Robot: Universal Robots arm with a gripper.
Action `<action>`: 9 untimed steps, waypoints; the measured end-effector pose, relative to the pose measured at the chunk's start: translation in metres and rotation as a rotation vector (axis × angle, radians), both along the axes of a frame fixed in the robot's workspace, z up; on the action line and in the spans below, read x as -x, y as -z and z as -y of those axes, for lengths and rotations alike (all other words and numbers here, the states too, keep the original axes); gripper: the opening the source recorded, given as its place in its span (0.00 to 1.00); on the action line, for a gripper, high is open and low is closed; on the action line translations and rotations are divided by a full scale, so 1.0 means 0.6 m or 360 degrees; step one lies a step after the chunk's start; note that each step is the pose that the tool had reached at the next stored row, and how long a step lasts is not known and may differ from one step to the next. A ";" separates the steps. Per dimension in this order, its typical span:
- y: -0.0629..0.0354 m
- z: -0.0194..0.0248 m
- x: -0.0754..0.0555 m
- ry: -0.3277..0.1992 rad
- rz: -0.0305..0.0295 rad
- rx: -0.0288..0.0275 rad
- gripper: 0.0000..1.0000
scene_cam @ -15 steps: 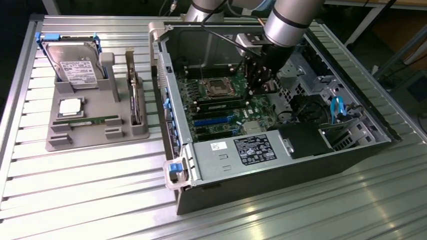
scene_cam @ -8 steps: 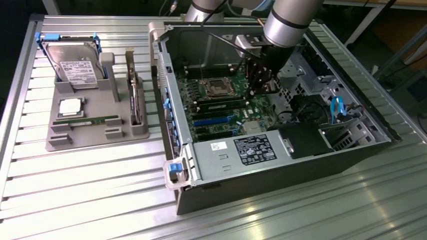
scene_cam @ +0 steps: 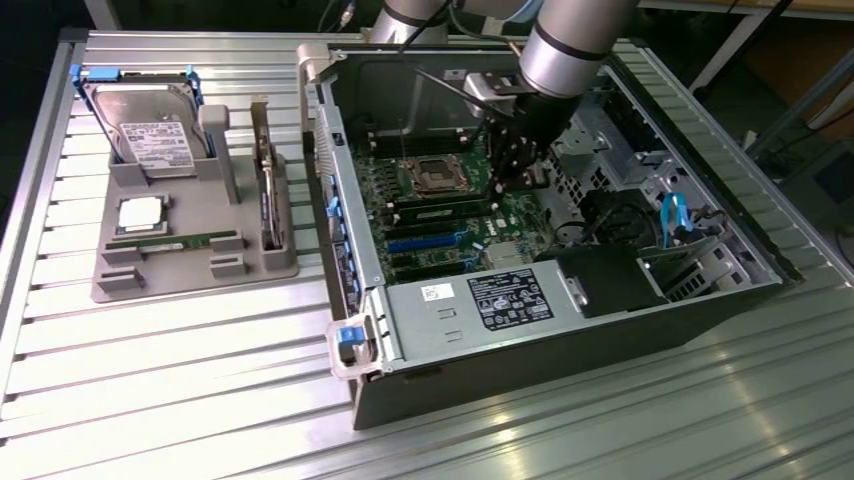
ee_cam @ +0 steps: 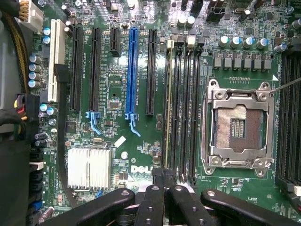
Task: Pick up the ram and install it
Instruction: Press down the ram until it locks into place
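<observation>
The exterior view looks down from high and far on the open grey metal computer case (scene_cam: 561, 330); the wrist view faces its green motherboard (ee_cam: 117, 80) closely, shared by both

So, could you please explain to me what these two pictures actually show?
The machine is a robot arm with a gripper, reaching into an open computer case on a metal table. The exterior view comes from a camera off the arm. The wrist view looks down from the arm onto the motherboard.

Beside the case, a grey holder carries a hard drive, a processor chip and a green ram stick.

The gripper is shut over the memory slots, next to the empty processor socket. I cannot tell whether it holds anything.
</observation>
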State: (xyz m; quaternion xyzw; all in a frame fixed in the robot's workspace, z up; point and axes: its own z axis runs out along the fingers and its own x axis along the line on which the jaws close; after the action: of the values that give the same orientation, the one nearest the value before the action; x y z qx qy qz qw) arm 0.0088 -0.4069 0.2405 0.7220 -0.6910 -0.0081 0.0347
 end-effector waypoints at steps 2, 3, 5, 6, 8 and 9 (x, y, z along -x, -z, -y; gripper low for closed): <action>0.003 -0.0023 0.000 0.0000 0.00000 0.00091 0.11; 0.005 -0.0031 0.000 0.0000 0.00000 0.00132 0.11; 0.006 -0.0035 0.000 0.0000 0.00001 0.00151 0.11; 0.006 -0.0036 0.001 0.0000 0.00000 0.00166 0.11; 0.007 -0.0036 0.001 0.0000 0.00001 0.00162 0.11; 0.007 -0.0036 0.001 0.0000 0.00001 0.00162 0.11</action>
State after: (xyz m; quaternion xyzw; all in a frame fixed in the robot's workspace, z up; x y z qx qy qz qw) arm 0.0084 -0.4047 0.2365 0.7218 -0.6910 -0.0045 0.0383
